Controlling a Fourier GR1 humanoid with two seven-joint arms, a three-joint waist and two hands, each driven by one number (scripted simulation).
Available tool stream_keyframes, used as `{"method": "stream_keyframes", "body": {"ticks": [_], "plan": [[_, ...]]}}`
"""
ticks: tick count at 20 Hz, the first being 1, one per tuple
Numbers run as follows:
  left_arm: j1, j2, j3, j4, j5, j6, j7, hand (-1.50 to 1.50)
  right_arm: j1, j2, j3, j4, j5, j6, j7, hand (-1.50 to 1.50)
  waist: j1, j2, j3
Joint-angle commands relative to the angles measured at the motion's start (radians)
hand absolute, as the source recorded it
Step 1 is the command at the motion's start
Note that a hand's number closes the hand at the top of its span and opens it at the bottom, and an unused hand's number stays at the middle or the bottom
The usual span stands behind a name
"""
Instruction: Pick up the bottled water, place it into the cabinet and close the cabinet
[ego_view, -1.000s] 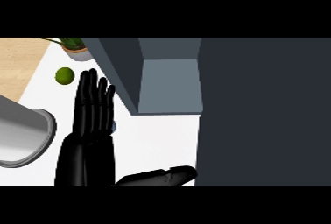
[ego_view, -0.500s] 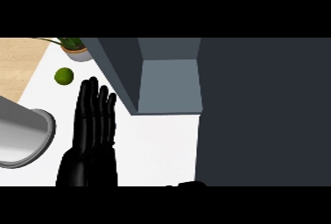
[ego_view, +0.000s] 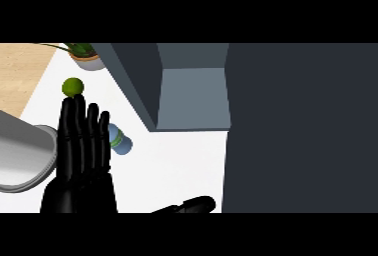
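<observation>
The bottled water (ego_view: 121, 142), pale blue with a darker end, lies on the white counter (ego_view: 177, 160), and much of it shows past my left hand. My left hand (ego_view: 80, 165) stands open at the left with straight fingers pointing away, covering part of the bottle. The cabinet (ego_view: 192, 95) stands open just beyond, its grey inside showing, and its dark door (ego_view: 303, 125) fills the right side. My left thumb shows at the lower edge, near the door.
A green lime (ego_view: 71, 86) lies just beyond my left fingertips. A potted plant (ego_view: 86, 56) stands at the far left corner. A large grey metal pot (ego_view: 22, 160) sits at the left edge beside my left hand.
My left hand has drawn back a little toward me, uncovering more of the bottle. My left thumb dropped nearly out of view and now shows again at the lower edge.
</observation>
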Motion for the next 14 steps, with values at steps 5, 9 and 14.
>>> {"method": "stream_keyframes", "body": {"ticks": [5, 9, 14], "plan": [[0.129, 0.028, 0.045, -0.076, -0.030, -0.005, 0.022, -1.50, 0.112, -0.006, -0.059, -0.230, -0.209, 0.013, 0.077, -1.50, -0.001, 0.000, -0.001], [0.240, 0.061, 0.002, -0.021, 0.051, 0.067, -0.080, -1.50, 0.145, 0.026, -0.038, -0.166, -0.173, 0.058, -0.011, -1.50, -0.005, 0.003, -0.002], [0.242, 0.151, 0.150, -0.007, 0.244, 0.031, -0.146, -1.50, 0.121, 0.012, -0.055, -0.187, -0.184, 0.041, 0.016, -1.50, -0.001, 0.006, -0.003]]}}
